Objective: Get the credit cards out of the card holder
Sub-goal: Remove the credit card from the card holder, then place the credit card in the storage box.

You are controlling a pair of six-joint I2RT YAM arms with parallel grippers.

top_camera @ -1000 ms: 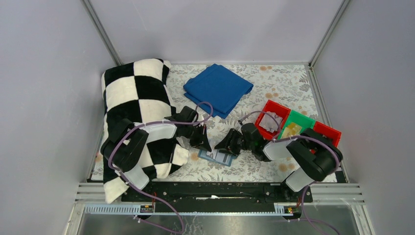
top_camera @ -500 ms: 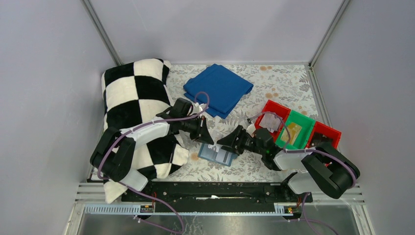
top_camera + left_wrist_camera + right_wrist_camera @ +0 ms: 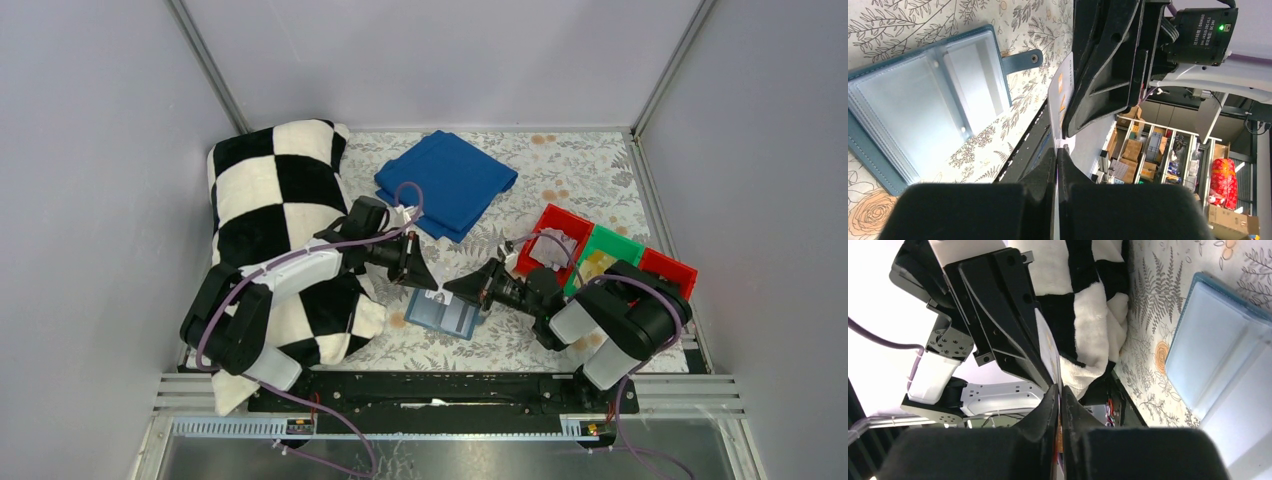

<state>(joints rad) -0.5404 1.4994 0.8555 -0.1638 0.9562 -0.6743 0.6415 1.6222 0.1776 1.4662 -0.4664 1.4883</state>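
The teal-blue card holder [image 3: 445,316] lies open on the flowered table mat, clear sleeves up. It also shows in the left wrist view [image 3: 923,100] and the right wrist view [image 3: 1218,355]. My left gripper [image 3: 425,279] and right gripper [image 3: 453,288] meet tip to tip just above its far edge. Both are shut on one whitish credit card with orange print [image 3: 1063,92], seen edge-on, which also shows in the right wrist view [image 3: 1048,347]. The left gripper [image 3: 1056,150] holds one end and the right gripper [image 3: 1059,389] the other.
A black-and-white checked cushion [image 3: 275,195] lies under the left arm. A folded deep-blue cloth [image 3: 445,180] lies at the back. At the right stand a red bin [image 3: 545,220] with whitish cards, a green bin [image 3: 615,245] with yellowish ones, and another red bin [image 3: 672,268].
Both grippers have lifted off the card holder and come together above it. The holder now lies uncovered, and the right arm has swung its elbow.
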